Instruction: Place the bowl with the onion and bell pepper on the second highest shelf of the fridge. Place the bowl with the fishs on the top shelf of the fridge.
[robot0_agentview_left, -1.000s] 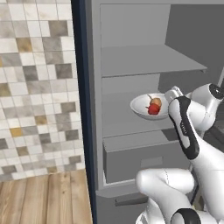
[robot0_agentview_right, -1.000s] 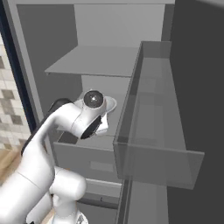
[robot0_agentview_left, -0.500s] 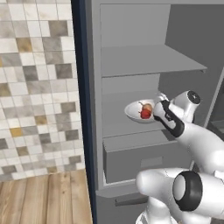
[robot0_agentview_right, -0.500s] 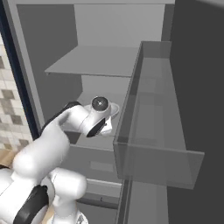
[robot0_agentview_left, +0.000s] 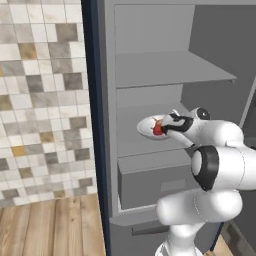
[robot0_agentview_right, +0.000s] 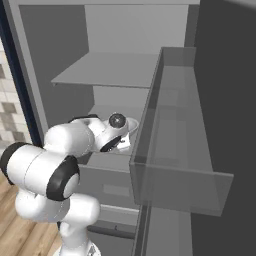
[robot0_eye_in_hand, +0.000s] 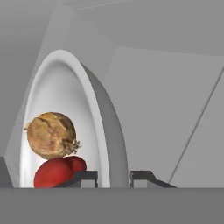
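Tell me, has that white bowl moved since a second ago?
Yes. The bowl, gripped at its rim by the gripper, has shifted left toward the fridge's navy edge, judged in the left base view.

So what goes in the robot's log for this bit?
gripper: shut on bowl rim | bowl: onion, pepper inside | place: fridge, below upper shelf

A wall (robot0_agentview_left: 40, 100) of small square tiles in beige, grey, white and brown was seen on the left, reaching down to a floor (robot0_agentview_left: 55, 225) of light wooden planks laid running from near to far. The planks were also glimpsed at the lower left of the right base view (robot0_agentview_right: 30, 235). To the right of the tiles, plain grey panels were seen. The light was even and soft, and no strong shadows were cast on wall or floor.
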